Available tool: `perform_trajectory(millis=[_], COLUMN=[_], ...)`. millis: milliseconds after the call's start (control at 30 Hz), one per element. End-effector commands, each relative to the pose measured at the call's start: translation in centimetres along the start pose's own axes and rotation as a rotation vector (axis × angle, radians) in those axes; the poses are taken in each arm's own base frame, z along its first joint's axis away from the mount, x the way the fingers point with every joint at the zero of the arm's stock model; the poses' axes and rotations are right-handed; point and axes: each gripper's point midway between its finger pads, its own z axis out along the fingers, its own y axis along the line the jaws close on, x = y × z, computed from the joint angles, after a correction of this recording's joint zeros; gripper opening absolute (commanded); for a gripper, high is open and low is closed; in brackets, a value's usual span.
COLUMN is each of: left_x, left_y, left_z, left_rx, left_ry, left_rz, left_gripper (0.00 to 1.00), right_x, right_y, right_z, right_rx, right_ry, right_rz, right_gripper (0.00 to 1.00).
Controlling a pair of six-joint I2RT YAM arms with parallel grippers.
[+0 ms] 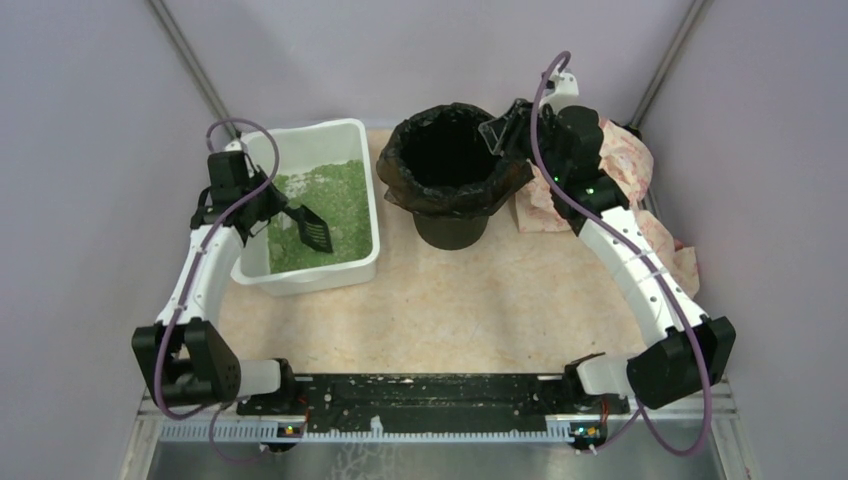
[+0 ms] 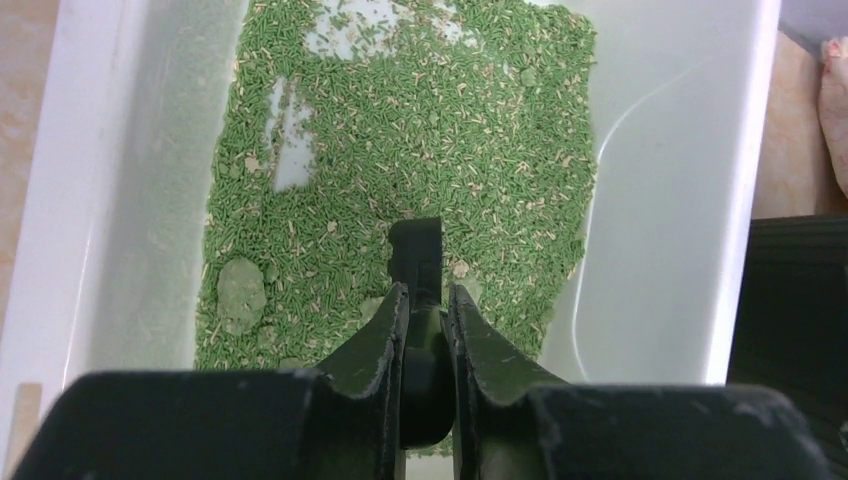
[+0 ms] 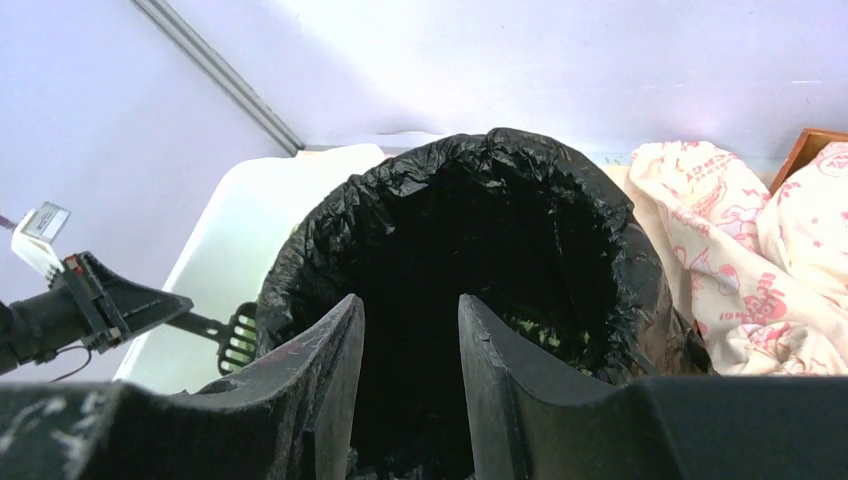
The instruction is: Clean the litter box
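Looking down from above: white round-cornered plastic litter box point(image 1: 310, 278) at the worktop's point(image 1: 480, 300) far-left corner, slotted black scoop point(image 1: 316, 230) inside, round black-bagged bin point(image 1: 402, 172) beside. Left wrist only: left pincer point(image 2: 427, 292) pinching the scoop handle, pale clumps among green pellet litter point(image 2: 450, 130). Right wrist: right pincer point(image 3: 410, 305) spread over the crinkled bag.

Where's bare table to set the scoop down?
Widest bare patch: the table between the litter box, the bin and the arm bases. The gap between box and bin is narrow. Back right is crowded: cloth and the right arm.
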Motion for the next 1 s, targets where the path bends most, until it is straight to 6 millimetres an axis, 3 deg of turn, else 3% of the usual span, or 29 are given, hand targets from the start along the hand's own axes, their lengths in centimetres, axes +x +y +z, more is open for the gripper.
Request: perform_trajectory(millis=[0, 200, 267, 433, 600, 733, 867, 967], left_x=[-2.6, -2.0, -0.5, 3.9, 6.8, 8.7, 9.4, 8.4], left_y=[0.3, 2.8, 3.0, 0.1, -2.5, -2.9, -3.3, -3.4], left_z=[0.3, -0.5, 0.4, 2.5, 3.3, 4.3, 5.2, 5.6], left_rx=[-0.046, -0.124, -0.104, 0.084, 0.241, 0.28, 0.326, 0.33], left_ry=[-0.042, -0.068, -0.04, 0.089, 0.18, 0.245, 0.231, 0.201], left_rz=[0.029, 0.06, 0.038, -0.145, -0.342, -0.428, -0.506, -0.525], left_gripper=[0.0, 0.0, 0.0, 0.0, 0.0, 0.0, 0.0, 0.0], right_x=[-3.6, -2.4, -1.9, -1.9, -1.8, -1.3, -0.9, -0.9], right_y=[0.8, 0.6, 0.7, 0.3, -0.1, -0.5, -1.1, -1.3], right_z=[0.1, 0.4, 0.4, 0.3, 0.3, 0.2, 0.1, 0.0], right_rx=[-0.015, -0.03, -0.042, -0.028, -0.016, -0.005, 0.012, 0.017], right_ry=[-0.097, -0.072, -0.068, -0.074, -0.064, -0.054, -0.044, -0.041], right_rz=[-0.038, -0.023, -0.005, -0.009, -0.013, -0.011, -0.006, -0.006], right_gripper=[0.41, 0.41, 0.41, 0.41, 0.41, 0.41, 0.41, 0.41])
